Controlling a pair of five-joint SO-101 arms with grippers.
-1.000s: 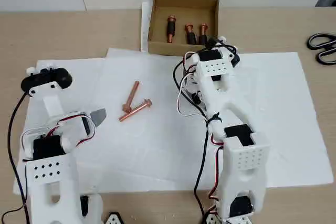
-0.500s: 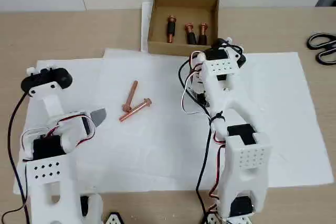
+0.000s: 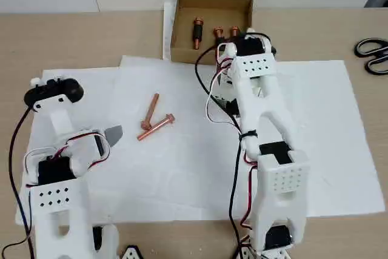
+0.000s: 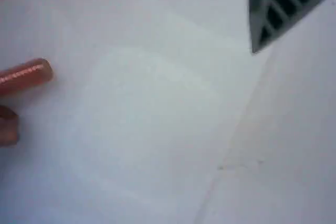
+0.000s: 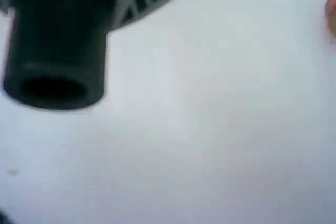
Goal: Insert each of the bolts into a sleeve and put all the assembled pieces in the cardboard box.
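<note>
Gripping black sleeve (image 5: 55, 51) — right pincer (image 5: 107, 9)

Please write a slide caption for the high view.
Two bare bolts lie on white paper; three sleeved bolts sit in the cardboard box.

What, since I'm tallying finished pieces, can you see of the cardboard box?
The cardboard box is a shallow, open-topped rectangular tray of plain brown card. It sits flat on the wooden table, with its near wall at the far edge of the white paper. Three sleeved bolts, copper with black sleeves, lie side by side on its floor, toward the right. The right arm hangs over its near right corner, hiding that part; whether they touch cannot be told.
</note>
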